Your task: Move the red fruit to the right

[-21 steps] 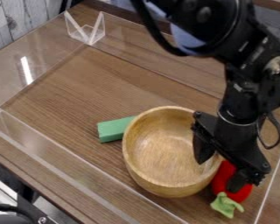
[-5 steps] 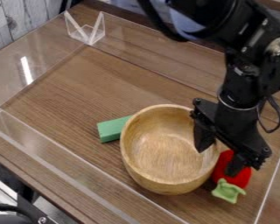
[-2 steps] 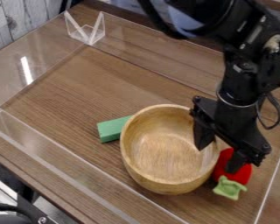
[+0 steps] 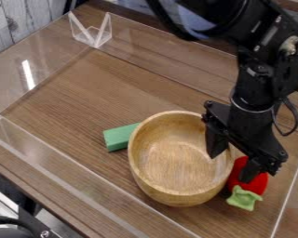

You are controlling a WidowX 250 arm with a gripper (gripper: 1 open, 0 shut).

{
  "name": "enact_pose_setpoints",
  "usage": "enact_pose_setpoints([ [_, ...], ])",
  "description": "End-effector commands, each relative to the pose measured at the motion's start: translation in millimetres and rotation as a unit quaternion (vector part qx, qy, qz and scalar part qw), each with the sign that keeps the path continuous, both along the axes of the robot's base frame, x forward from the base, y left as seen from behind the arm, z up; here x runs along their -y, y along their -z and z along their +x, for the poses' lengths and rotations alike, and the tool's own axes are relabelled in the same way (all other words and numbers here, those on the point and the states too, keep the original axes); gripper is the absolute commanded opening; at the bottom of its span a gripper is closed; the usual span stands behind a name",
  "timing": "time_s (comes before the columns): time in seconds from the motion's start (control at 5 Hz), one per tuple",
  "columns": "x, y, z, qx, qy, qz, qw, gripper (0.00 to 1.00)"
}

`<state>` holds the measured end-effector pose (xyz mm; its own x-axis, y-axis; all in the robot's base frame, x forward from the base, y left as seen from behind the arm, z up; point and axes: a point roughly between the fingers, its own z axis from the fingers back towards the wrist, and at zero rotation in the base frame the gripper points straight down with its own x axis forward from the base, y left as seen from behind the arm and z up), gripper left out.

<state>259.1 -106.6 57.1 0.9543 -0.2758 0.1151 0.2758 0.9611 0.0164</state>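
Small red fruit (image 4: 250, 182), green cap, bottom right corner

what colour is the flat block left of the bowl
Green. The flat block lies against the wooden bowl; the single camera view shows it clearly.

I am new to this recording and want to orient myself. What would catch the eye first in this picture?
The big black robot arm comes down from the upper right, its gripper low beside the right rim of the round light wooden bowl. Just under it, at the lower right, sits the small bright red toy fruit with a green leafy cap, partly hidden, so a grasp cannot be confirmed. A flat green block lies against the bowl's left side.
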Motion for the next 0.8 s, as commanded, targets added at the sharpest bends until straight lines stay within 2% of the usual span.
enact_pose_setpoints([
  [0.0, 0.3, -15.0, 11.6, 0.031, -0.006, -0.012, 0.9994, 0.00],
  [0.6, -0.9, -13.1, 14.7, 0.032, -0.011, -0.012, 0.9993, 0.00],
])
